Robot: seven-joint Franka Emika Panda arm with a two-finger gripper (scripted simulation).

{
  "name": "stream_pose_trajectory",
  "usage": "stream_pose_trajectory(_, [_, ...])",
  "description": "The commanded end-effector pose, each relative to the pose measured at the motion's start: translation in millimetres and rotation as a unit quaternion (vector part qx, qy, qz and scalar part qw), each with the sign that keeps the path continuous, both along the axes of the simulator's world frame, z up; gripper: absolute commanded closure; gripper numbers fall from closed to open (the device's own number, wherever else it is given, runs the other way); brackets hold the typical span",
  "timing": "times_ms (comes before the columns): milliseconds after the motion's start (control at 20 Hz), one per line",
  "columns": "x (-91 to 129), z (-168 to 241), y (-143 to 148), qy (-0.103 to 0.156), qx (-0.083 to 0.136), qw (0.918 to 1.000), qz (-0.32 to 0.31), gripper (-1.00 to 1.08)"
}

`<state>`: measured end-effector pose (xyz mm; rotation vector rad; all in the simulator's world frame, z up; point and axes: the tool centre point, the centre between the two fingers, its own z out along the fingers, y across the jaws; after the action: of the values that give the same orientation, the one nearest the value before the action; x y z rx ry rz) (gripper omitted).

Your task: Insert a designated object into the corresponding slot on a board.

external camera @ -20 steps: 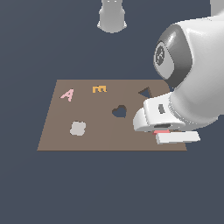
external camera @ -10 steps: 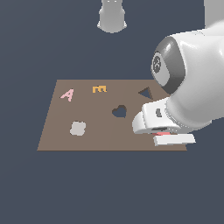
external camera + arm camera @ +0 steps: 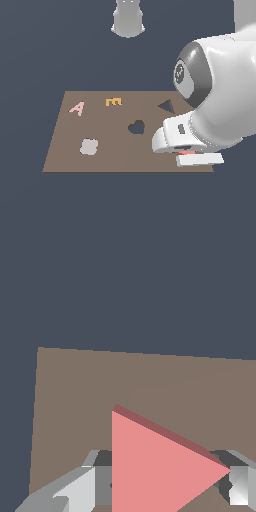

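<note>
Board corner under arm; tool mostly behind triangular block.

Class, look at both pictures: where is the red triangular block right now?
The red triangular block sits between the pincer's fingers in the wrist view. In the exterior view it shows as a red sliver under the arm, at the board's near corner on that view's right.

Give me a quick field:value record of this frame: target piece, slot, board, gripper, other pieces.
piece: salmon-red triangle, between the gripper fingers, over the board's corner
slot: dark triangle cutout, empty, partly hidden by the arm in the exterior view
board: brown square panel, flat
gripper: low at the board's near corner on the exterior view's right; fingers on either side of the triangle, contact unclear
other cutout: heart, empty
other pieces: pink A, orange E, grey blob
</note>
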<state>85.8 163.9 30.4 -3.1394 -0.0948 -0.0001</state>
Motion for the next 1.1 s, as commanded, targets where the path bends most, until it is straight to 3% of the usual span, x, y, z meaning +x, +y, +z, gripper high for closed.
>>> stream_pose_trajectory(0, [0.2, 2.3, -0.5, 0.0, 0.0, 1.0, 0.0, 1.08])
stream_pose_trajectory(550, [-2.0, 2.8, -5.3, 0.0, 0.0, 0.9996, -0.027, 1.08])
stream_pose_trajectory(1050, [-12.5, 3.7, -23.4, 0.0, 0.0, 0.9911, -0.133, 1.08])
